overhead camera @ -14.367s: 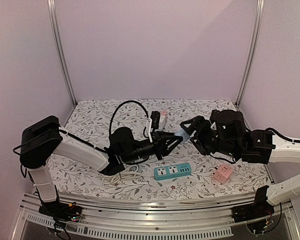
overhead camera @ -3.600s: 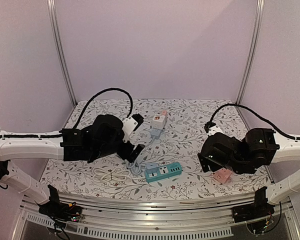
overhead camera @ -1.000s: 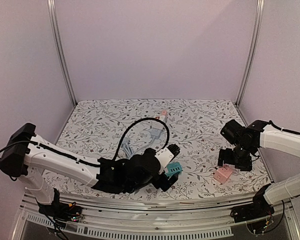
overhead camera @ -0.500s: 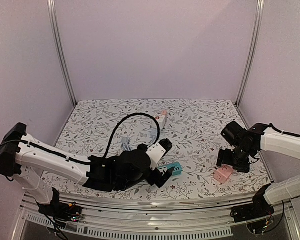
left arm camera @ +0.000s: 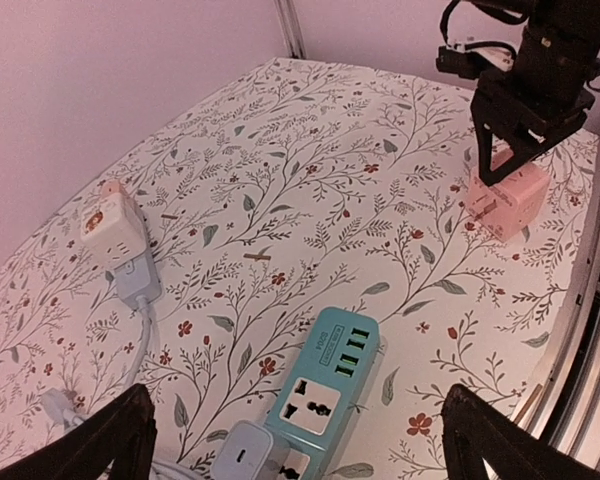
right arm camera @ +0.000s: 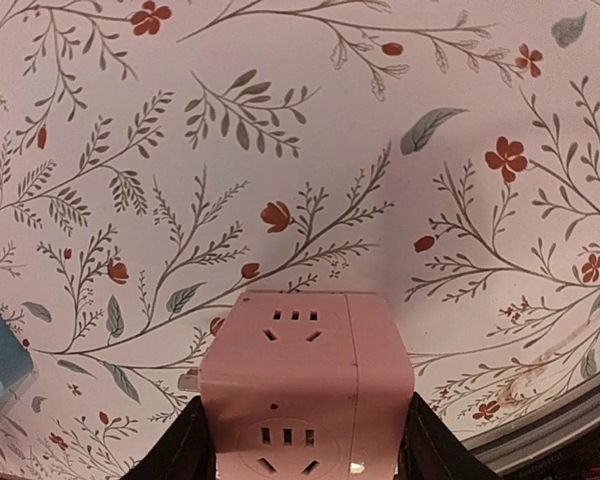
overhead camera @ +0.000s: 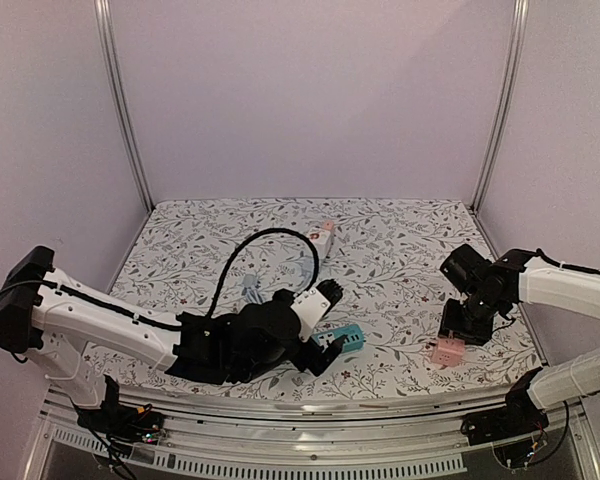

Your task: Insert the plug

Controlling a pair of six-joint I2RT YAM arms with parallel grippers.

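Pink plug cube (right arm camera: pixel 305 380) sits between the spread jaws of the right gripper (right arm camera: pixel 308 440); grasping seems in hand. Next: clench, lift, carry to the teal power strip (left arm camera: pixel 325 385) below the left gripper (left arm camera: pixel 298 440), jaws released.

From my station I count two hands: one left hand (overhead camera: pixel 327 322) and one right hand (left arm camera: pixel 502 165). On the single flowered desk (overhead camera: pixel 400 240) there is one teal power strip (left arm camera: pixel 325 390) and two cube sockets, a pink cube socket (left arm camera: pixel 510 195) and a pale cube socket (left arm camera: pixel 113 225) with a cartoon sticker. I also count three grey-blue plugs, the upper plug (left arm camera: pixel 135 283) at the pale cube, the lower plug (left arm camera: pixel 242 455) at the strip's end and another at the left, and one white cable (left arm camera: pixel 141 335).
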